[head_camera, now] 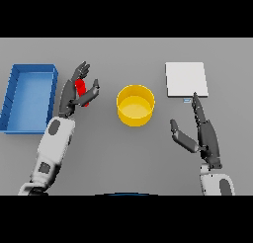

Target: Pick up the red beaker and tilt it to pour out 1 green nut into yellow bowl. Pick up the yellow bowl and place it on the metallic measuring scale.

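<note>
Head view — grey table [99, 153], plain grey beyond. Left hand [74, 91] fingers open round red beaker [82, 91], beside blue tray [12, 96]. Bowl [135, 105] centre, apart. Right hand [200, 131] fingers spread, just below scale [185, 79].

Open table around the bowl

We see bare table on every side of the bowl [135, 105]; the left hand [74, 94] with the beaker [81, 90] stands well to its left, a blue tray [11, 96] beyond, and the scale [186, 79] and right hand [200, 131] to its right.
</note>
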Robot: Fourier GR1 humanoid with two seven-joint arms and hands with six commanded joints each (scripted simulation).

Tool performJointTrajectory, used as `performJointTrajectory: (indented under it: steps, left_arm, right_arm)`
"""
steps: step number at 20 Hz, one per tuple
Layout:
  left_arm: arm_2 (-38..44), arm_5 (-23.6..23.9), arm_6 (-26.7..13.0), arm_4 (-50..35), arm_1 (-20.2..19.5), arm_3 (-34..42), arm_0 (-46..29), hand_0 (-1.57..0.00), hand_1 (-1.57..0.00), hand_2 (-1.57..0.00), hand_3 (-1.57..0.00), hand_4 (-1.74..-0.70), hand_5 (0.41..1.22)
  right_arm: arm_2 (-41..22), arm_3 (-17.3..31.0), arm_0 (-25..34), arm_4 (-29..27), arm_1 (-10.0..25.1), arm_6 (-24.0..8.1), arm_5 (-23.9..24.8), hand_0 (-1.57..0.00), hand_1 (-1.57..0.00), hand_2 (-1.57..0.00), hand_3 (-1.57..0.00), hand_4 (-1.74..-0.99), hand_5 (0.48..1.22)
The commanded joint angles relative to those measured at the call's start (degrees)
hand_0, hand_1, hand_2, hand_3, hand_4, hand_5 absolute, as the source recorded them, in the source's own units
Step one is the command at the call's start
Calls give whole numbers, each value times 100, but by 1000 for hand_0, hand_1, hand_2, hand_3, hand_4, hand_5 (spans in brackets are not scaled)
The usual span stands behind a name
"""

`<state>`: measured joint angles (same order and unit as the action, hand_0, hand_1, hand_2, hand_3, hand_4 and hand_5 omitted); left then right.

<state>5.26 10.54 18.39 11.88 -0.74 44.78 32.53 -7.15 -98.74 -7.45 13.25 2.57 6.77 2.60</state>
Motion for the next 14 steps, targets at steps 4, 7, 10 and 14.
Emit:
performJointTrajectory:
  steps: [4, 7, 10, 14]
  left_arm:
    - [86, 35, 446, 11, 86, -261, 81, -1060, -1077, -1074, -891, -1569, 1036]
    - [189, 74, 519, -90, 113, -394, 182, -1309, -1318, -1317, -1203, -1606, 1119]
    - [222, 110, 442, -143, 62, -318, 240, -1437, -1441, -1441, -1383, -1672, 1128]
    - [32, 147, 195, -41, -45, 82, 285, -1516, -1518, -1518, -1494, -1713, 1125]
  right_arm:
    - [-27, 68, 8, 18, -2, 32, -28, 1, 1, 1, 1, -1240, 693]
    - [-23, 52, 69, -7, -46, -7, -9, 1, 1, 1, 1, -1232, 685]
    - [-27, 135, 111, 103, -42, -14, 71, 1, 1, 1, 1, -1196, 673]
    - [-48, 81, 100, 225, 0, 99, 135, 1, 1, 1, 1, -1141, 660]
